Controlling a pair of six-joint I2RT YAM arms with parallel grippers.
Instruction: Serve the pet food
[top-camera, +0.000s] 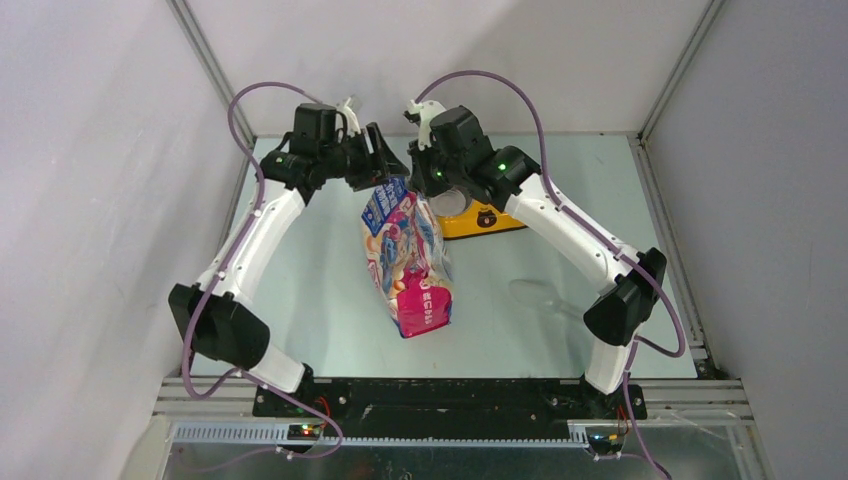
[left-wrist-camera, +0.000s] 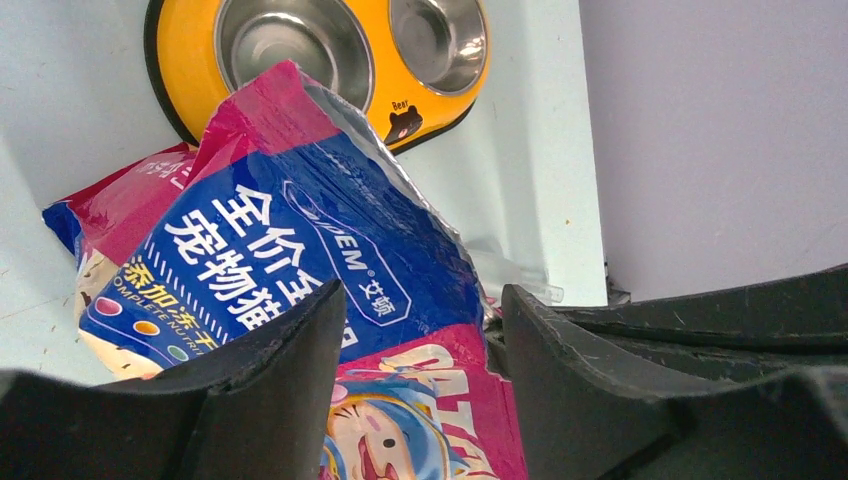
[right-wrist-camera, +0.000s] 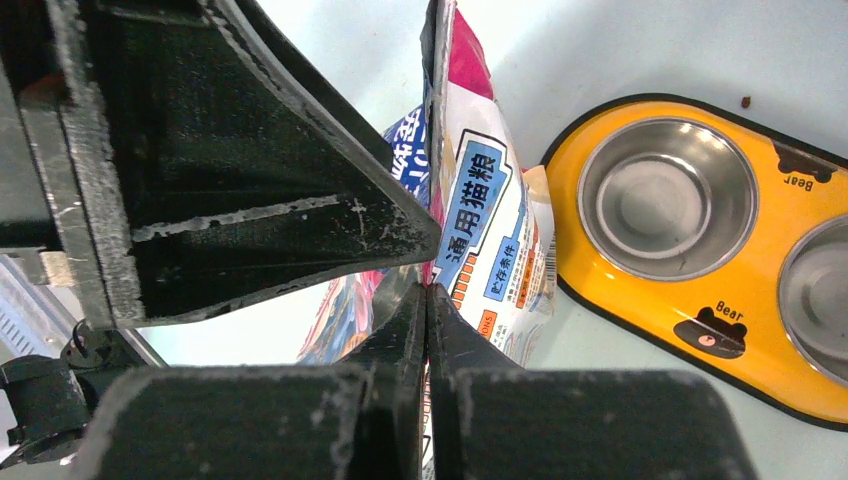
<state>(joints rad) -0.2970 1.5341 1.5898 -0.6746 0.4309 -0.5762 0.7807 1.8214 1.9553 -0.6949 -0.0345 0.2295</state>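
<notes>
The pink-and-blue cat food bag (top-camera: 410, 262) hangs upright over the middle of the table, its bottom near the surface. My right gripper (right-wrist-camera: 427, 290) is shut on the bag's top edge (right-wrist-camera: 470, 190), with a pink sliver of film pinched between the jaws. My left gripper (left-wrist-camera: 425, 312) is open, and its fingers (left-wrist-camera: 275, 385) straddle the bag's blue upper panel (left-wrist-camera: 330, 235) from the other side. The pet food itself is hidden inside the bag. Behind the bag sits the yellow double bowl (top-camera: 497, 220), and both steel cups (right-wrist-camera: 664, 197) are bare.
A clear plastic scoop (top-camera: 541, 296) lies on the table to the right of the bag. One small brown speck (right-wrist-camera: 745, 101) lies beyond the bowl. White walls and metal rails close in the table at the back and both sides.
</notes>
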